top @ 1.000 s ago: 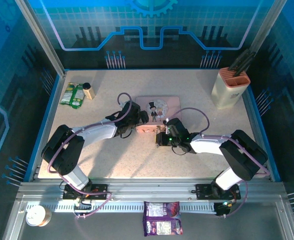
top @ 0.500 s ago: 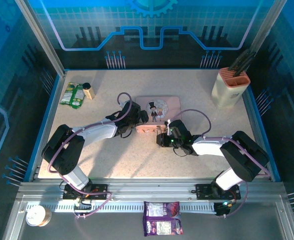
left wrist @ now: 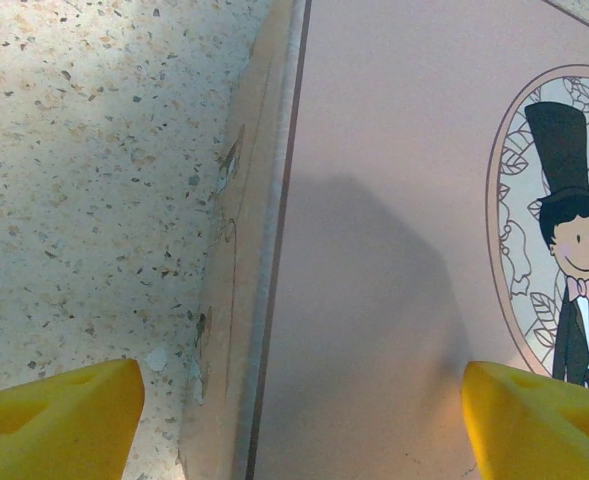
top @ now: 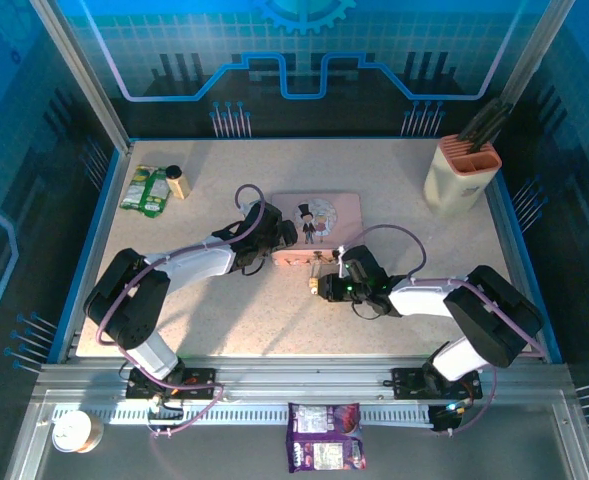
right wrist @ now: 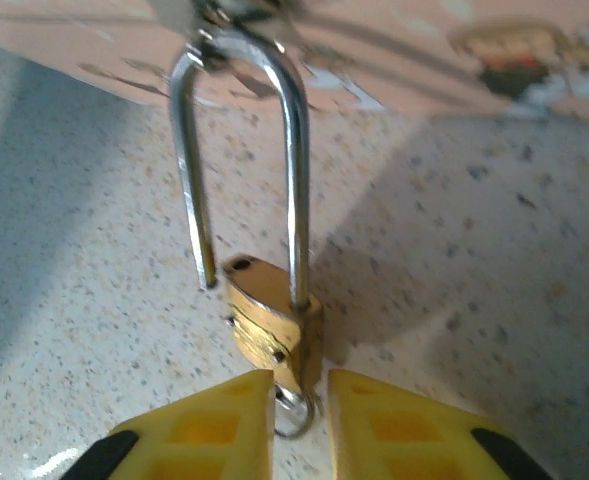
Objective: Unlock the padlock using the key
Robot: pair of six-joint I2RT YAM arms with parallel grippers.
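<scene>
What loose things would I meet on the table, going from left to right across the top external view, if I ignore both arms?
green packet → small bottle → pink tin → knife block

A robot test cell in a laboratory is indicated. The speckled tabletop (top: 254, 325) is enclosed by aluminium frame posts (top: 74, 75) and blue panels (top: 374, 45) printed with circuit lines and a gear. The left arm (top: 179, 265) and the right arm (top: 449, 297) are bolted to a slotted aluminium rail (top: 294, 385) at the near edge. Everyday props are laid out: a knife block (top: 461, 175), a green packet (top: 145, 190), a purple snack bag (top: 324, 450).
</scene>
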